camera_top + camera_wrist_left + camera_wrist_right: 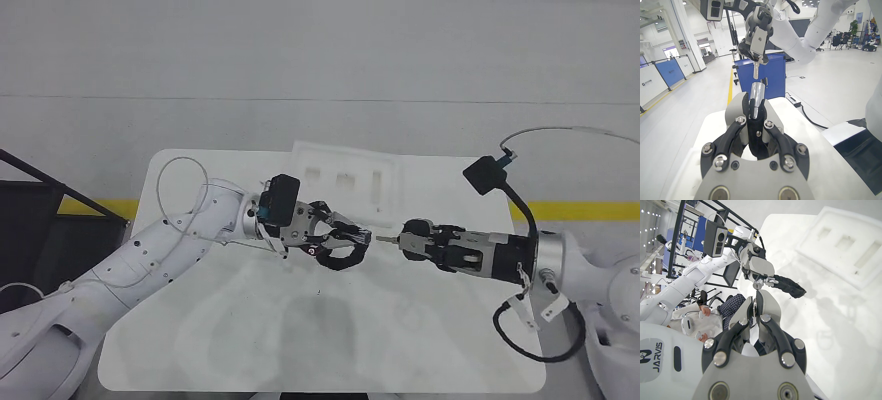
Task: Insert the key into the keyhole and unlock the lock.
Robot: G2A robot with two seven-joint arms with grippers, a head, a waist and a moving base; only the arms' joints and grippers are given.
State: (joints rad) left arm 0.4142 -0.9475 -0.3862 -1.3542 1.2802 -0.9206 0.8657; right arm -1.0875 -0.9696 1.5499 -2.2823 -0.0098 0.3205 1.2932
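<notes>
Key (755, 70) sits pinched by its head between the closed fingers of our right gripper (755, 56), its blade pointing straight at the lock (757, 93). We hold that lock in our left gripper (754, 103), whose fingers are clamped on the chrome cylinder. The cylinder's end sticks out past the fingertips towards the key. In the left wrist view we see a small gap between the blade tip and the cylinder's end, so the key is not yet in. In the right wrist view the keyhole (757, 286) faces us just beyond the key, and the lock's black cable (789, 286) loops out to one side of the left gripper. From above, both grippers hang over the middle of the white table (300, 340), facing each other almost tip to tip. A white foam tray (345, 172) with rectangular recesses lies on the table's far side, behind them.
</notes>
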